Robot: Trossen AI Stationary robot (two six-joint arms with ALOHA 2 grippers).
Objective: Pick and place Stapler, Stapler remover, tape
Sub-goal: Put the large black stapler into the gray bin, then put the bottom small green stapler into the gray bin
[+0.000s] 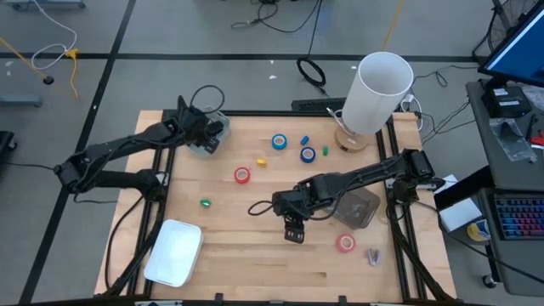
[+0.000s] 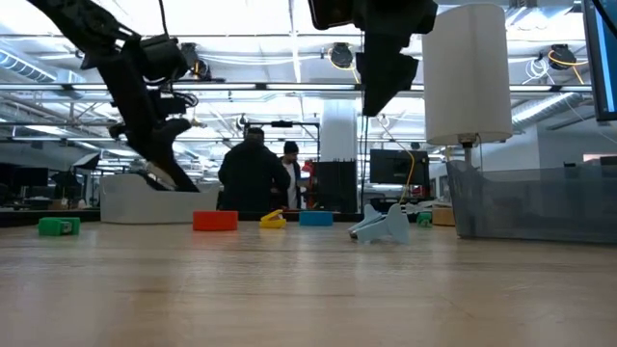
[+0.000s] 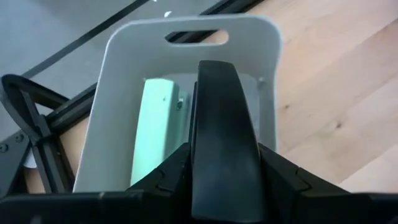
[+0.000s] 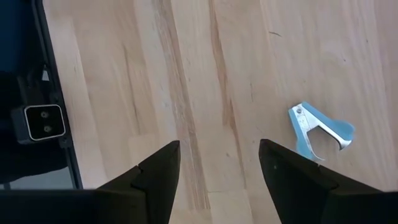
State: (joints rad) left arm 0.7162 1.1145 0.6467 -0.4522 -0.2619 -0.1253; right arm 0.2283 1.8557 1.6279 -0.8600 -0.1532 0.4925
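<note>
pale wood desk; two red tape rolls, two blue tape rolls; light blue stapler remover; mint green stapler.

Probably robotics lab: ceiling trusses, monitors, floor cables.

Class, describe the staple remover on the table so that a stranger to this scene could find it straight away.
Start at the tall white cylinder at the table's far right corner, then go to the opposite, near right corner. Past the red tape roll lies the staple remover, closest to that corner. It is a small pale blue clawed piece, not a ring like the tape rolls.
</note>
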